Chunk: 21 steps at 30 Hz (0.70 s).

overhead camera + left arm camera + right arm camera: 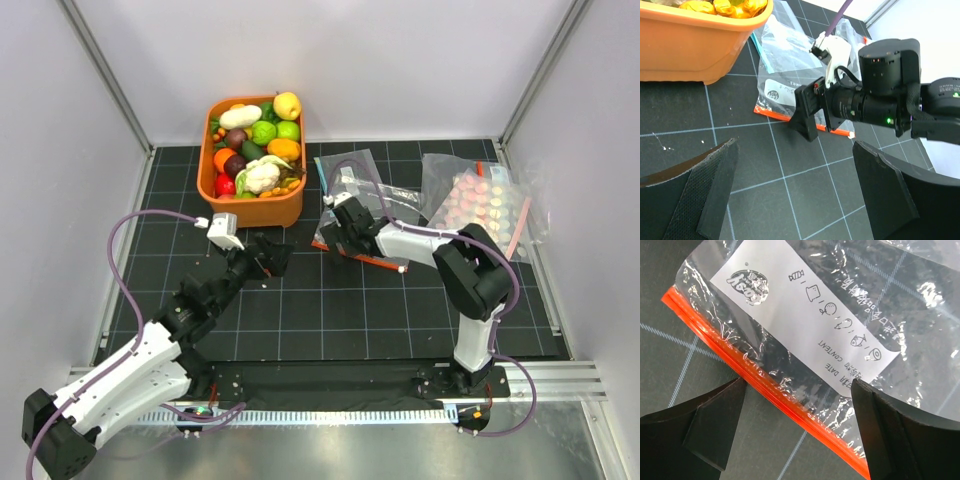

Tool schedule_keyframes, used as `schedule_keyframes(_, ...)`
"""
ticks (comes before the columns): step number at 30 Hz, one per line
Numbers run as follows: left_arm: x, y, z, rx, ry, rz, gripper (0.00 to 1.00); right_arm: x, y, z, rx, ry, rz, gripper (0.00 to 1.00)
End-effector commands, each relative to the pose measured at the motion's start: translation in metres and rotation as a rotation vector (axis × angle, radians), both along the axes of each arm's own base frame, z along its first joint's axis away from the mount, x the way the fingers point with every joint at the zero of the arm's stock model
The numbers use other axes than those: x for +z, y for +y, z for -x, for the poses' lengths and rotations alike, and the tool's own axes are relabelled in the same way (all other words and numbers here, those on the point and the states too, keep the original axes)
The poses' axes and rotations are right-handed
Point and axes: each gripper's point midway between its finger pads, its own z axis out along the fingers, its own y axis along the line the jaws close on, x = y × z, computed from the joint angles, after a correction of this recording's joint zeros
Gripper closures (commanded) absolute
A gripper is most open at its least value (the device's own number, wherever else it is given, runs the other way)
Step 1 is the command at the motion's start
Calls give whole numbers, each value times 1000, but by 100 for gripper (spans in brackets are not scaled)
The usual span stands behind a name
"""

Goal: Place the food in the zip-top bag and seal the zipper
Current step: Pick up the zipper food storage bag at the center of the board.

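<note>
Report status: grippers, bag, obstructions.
Open and empty: left gripper near orange bin, right gripper over zipper. Empty zip-top bag lies flat; food unbagged in bin. No obstruction seen.

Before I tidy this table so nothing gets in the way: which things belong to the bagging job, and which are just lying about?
For the job: toy food in the orange tub; zip-top bag; its zipper.
Just lying about: blue-edged bag; bag of pink discs.

The right end effector [340, 243] hides part of the zip-top bag [805, 315] and zipper [380, 262].
</note>
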Motion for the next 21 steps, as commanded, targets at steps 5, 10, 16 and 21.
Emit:
schedule_keyframes(5, 20, 0, -2, 3, -54, 21, 0, -23, 0, -1, -55, 159, -153, 15)
schedule_keyframes(10, 20, 0, -1, 1, -54, 21, 0, -42, -2, 5, -94, 264, -198, 30)
schedule_keyframes(16, 19, 0, -2, 3, -52, 19, 0, -57, 5, 12, -102, 337, -219, 68)
schedule_keyframes(21, 18, 0, -3, 3, -48, 16, 0, -45, 12, 11, -87, 320, -250, 98)
